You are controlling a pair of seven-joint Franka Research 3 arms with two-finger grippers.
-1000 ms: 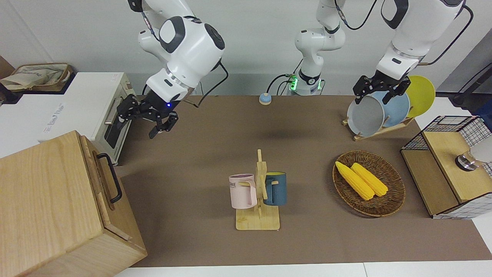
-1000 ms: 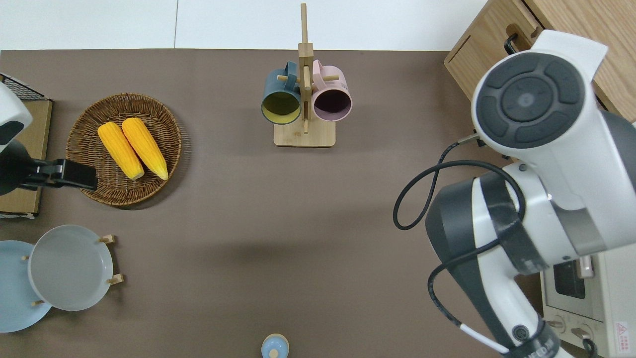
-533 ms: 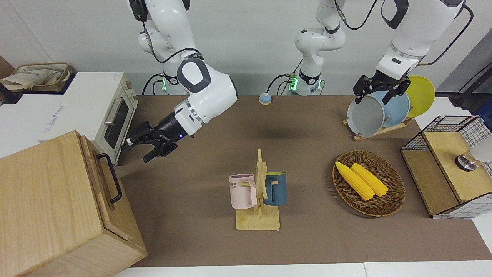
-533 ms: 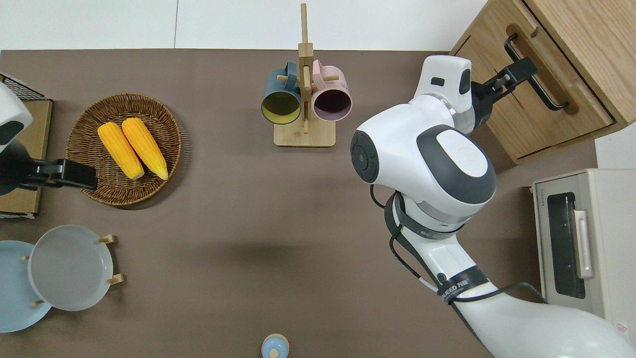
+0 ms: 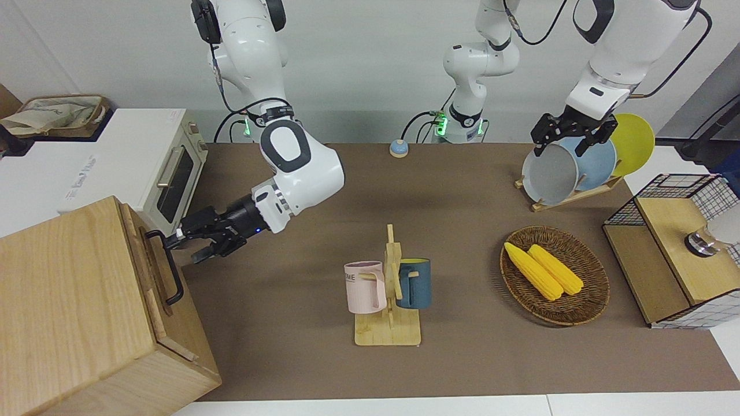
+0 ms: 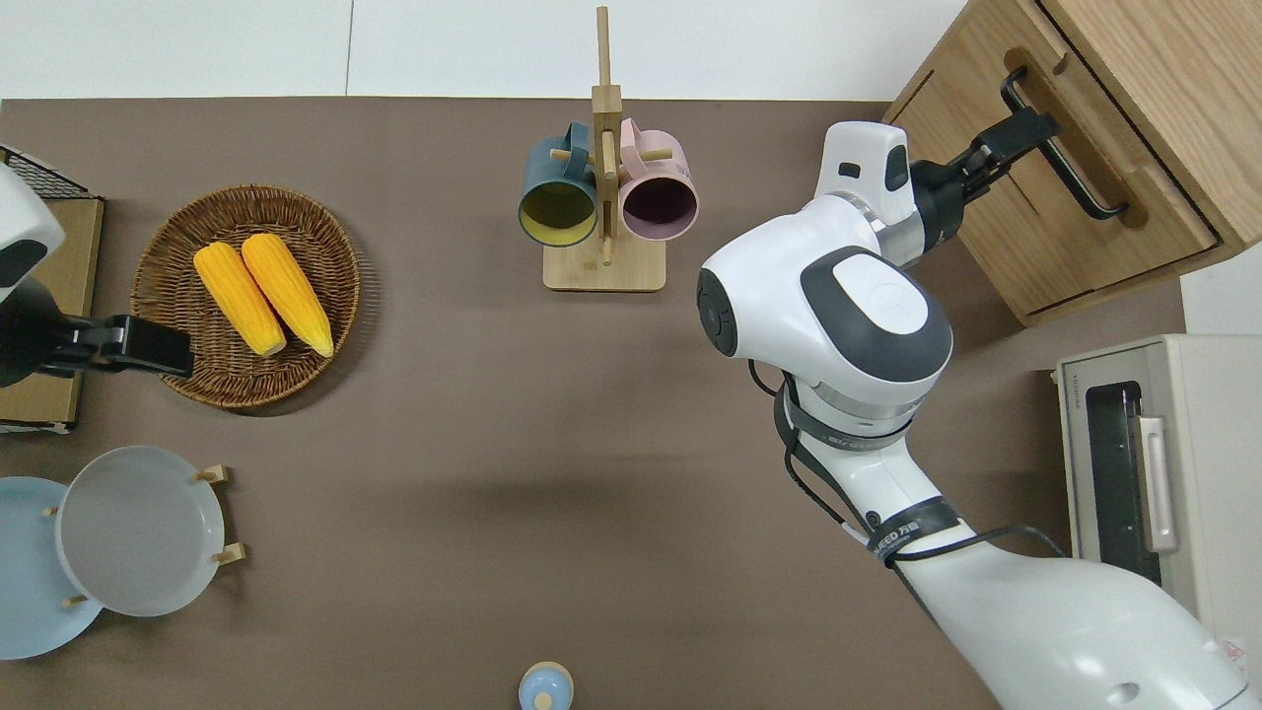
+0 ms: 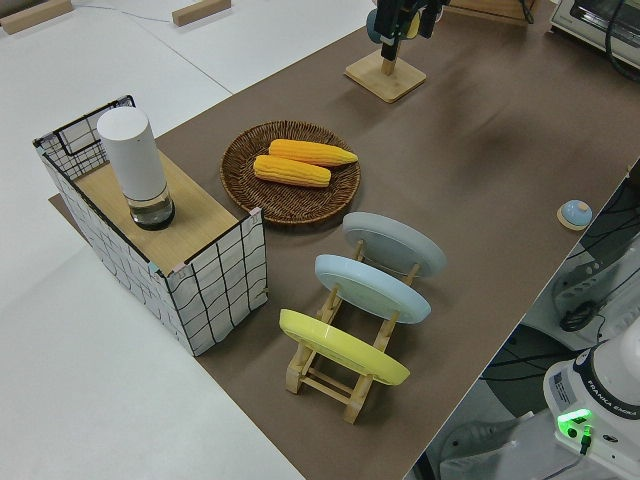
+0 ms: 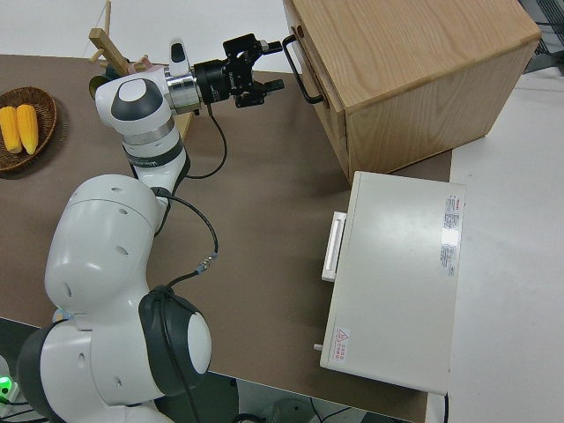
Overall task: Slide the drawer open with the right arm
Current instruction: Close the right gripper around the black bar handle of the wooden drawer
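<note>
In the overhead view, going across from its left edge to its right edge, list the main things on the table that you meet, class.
Plates → corn basket → mug stand → right claw → drawer → toaster oven.

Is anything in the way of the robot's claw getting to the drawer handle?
Nothing visible is. The right gripper is open and already right at the black loop handle on the drawer. The table in front of the drawer looks bare too, so it has room to slide out.
</note>
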